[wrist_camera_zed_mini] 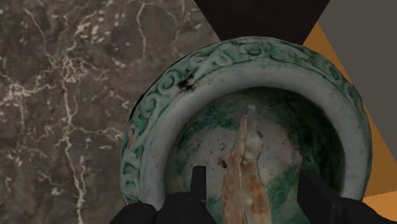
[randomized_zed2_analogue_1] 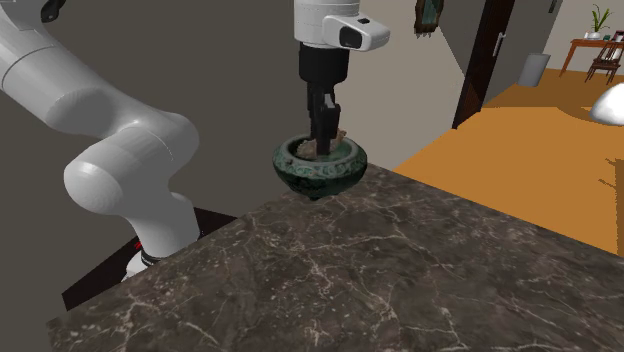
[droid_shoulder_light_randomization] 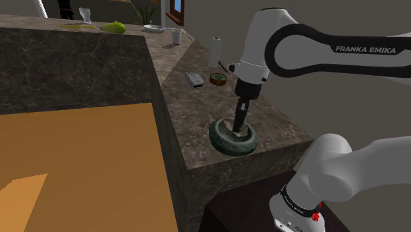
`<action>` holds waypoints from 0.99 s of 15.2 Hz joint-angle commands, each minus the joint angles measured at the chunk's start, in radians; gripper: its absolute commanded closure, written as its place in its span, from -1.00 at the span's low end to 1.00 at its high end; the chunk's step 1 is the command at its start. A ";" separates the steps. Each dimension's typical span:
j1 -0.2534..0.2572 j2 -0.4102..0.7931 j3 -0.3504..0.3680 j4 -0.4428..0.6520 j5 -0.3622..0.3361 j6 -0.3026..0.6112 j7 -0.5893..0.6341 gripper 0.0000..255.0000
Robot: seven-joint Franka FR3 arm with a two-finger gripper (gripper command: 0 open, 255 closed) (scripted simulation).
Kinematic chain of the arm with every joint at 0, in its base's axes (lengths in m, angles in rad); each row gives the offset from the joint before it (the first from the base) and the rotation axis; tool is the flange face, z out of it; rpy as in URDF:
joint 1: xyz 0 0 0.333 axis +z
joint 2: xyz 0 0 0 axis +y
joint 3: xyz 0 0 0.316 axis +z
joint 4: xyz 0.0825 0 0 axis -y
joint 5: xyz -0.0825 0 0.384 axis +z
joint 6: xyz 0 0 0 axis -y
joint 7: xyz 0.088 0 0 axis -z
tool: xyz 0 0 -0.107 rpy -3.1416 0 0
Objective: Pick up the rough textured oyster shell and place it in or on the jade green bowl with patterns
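Standing by the kitchen counter, I see the dark marble countertop (droid_shoulder_light_randomization: 197, 132) first, veined in pale lines and running away from the robot toward the far wall. An orange floor (droid_shoulder_light_randomization: 79, 165) lies beyond it on the shoulder view's left. The white Franka arm (droid_shoulder_light_randomization: 296, 46) arches over the counter's near corner and points its wrist straight down.

Right under it sits the jade green bowl (droid_shoulder_light_randomization: 233, 138), close to the near edge of the counter. Its rim carries a raised scroll pattern, and its inside is paler with green stains.

The black gripper (wrist_camera_zed_mini: 254, 177) reaches down into the bowl's hollow. Its fingers (wrist_camera_zed_mini: 198, 181) stand well apart and clasp nothing.

Between them is the oyster shell (wrist_camera_zed_mini: 245, 165), thin, rough, and brown and cream in colour. It stands on edge inside the bowl with a gap to each finger, a narrow one on one side and a wide one on the other. From the second exterior view its top shows just above the rim, beside the fingers.

Farther along the counter, well apart from the bowl, are a tall white container (droid_shoulder_light_randomization: 215, 51), a small round dish (droid_shoulder_light_randomization: 219, 79), a small grey-white object (droid_shoulder_light_randomization: 194, 80) and a white cup (droid_shoulder_light_randomization: 176, 36).
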 commanded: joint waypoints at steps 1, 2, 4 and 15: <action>0.000 0.000 0.000 0.000 0.000 0.000 0.000 -1.00; 0.000 0.000 0.000 0.000 0.000 0.000 0.000 -1.00; 0.000 0.000 0.000 0.000 0.000 0.000 0.000 -1.00; -0.008 0.019 -0.019 0.137 -0.017 -0.119 0.003 -1.00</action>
